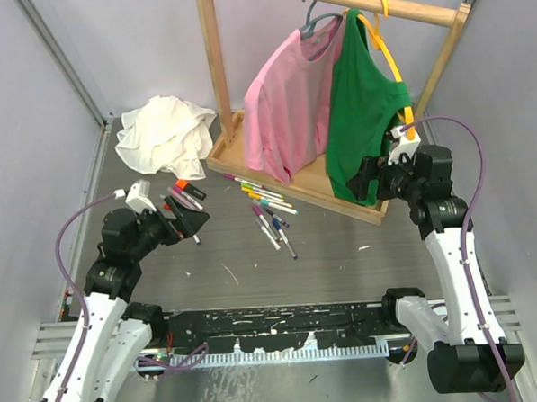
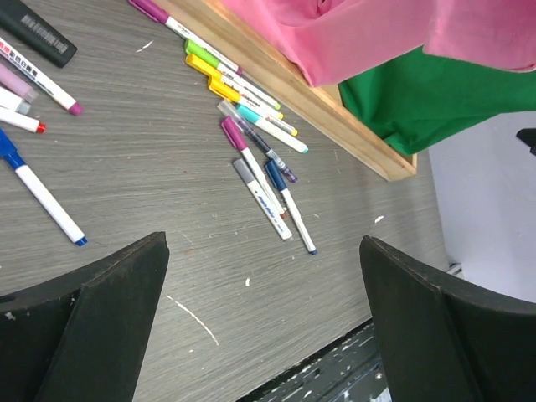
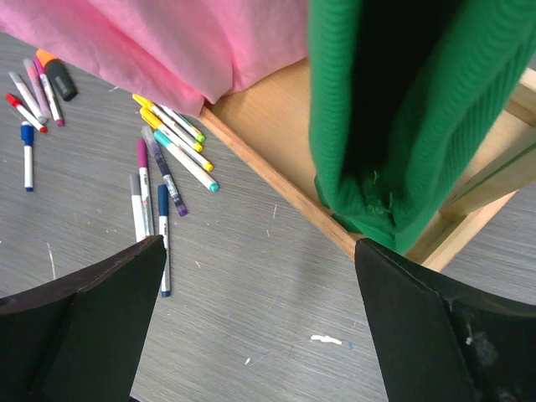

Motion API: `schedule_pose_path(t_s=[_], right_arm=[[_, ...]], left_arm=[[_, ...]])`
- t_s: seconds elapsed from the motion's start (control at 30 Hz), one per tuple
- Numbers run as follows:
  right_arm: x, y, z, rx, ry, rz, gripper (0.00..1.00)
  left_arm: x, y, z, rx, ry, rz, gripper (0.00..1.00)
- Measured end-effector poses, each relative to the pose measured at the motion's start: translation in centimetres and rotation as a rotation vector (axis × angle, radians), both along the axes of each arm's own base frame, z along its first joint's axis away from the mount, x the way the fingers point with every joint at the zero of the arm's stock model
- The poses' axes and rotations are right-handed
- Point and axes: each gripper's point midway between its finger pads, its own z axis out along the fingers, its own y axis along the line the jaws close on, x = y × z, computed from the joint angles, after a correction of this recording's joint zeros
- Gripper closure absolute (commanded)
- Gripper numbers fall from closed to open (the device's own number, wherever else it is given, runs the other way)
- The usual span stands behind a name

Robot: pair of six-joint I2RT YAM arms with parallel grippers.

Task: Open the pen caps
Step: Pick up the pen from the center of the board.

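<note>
pink shirt point(image 1: 286, 105), green top point(image 1: 365, 115), white cloth point(image 1: 164, 134), grey streaked table point(image 1: 343, 251), black marker point(image 3: 60, 79) with orange tip

The light is bright and soft all over. Shadows are small and faint. The white cloth point(image 1: 166, 134) looks very bright. In both wrist views the black fingers point(image 2: 100, 327) up close look dark and a bit fuzzy. The pens point(image 2: 251, 163) look sharp. The green top point(image 3: 394, 109) has a very dark fold.
</note>
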Motion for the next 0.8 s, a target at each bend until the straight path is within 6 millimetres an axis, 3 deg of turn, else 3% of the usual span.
schedule_pose_path(t_s=[0.43, 0.8], right_arm=[[-0.6, 0.9, 1.2, 0.089, -0.078, 0.052, 0.00], [-3.3, 4.6, -0.6, 0.092, -0.148, 0.395, 0.00]], left_arm=[[-0.5, -0.6, -1.1, -0.148, 0.012, -0.002, 0.02], [-0.6, -1.3, -5.0, -0.233, 0.128, 0.008, 0.02]])
